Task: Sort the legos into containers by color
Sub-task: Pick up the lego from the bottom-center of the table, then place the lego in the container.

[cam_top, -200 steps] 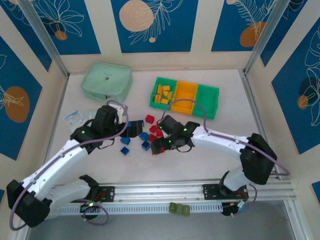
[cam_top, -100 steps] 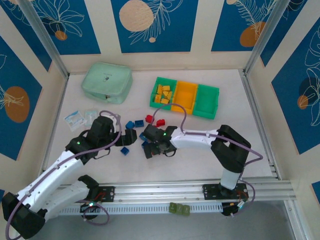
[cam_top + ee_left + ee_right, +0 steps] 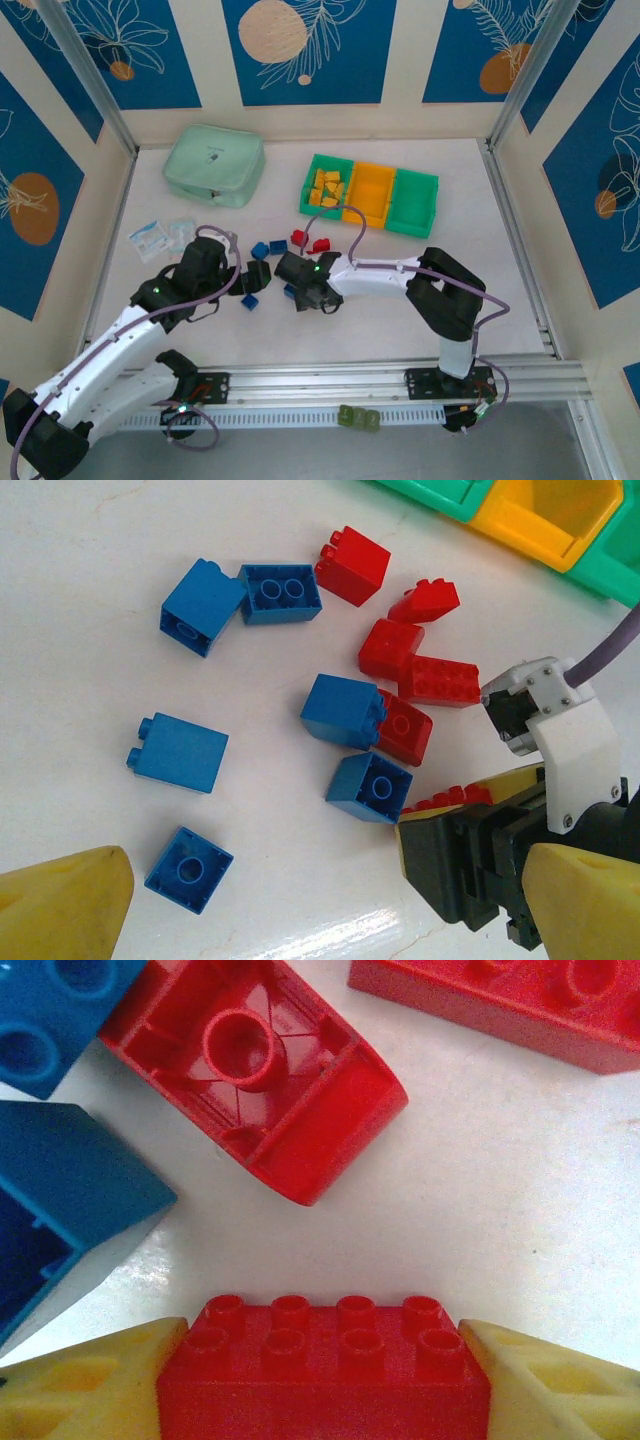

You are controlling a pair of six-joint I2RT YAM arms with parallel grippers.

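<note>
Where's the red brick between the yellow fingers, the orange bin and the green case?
red brick [image 3: 322, 1370], right wrist view, studded side.
orange bin [image 3: 371, 186], top external view, bare floor.
green case [image 3: 213, 163], top external view, lid middle.

red lego [image 3: 322, 1370] gripped, other legos [image 3: 345, 710] scattered, yellow legos [image 3: 326, 187] in container [image 3: 328, 161]

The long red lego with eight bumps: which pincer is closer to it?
Right. The right pincer has that red lego between its fingers, touching both ends. The left pincer is open beside it, above the blue legos.

Red studded brick [image 3: 322, 1385] pinched in right hand [image 3: 322, 1365] — studs sideways.
</note>
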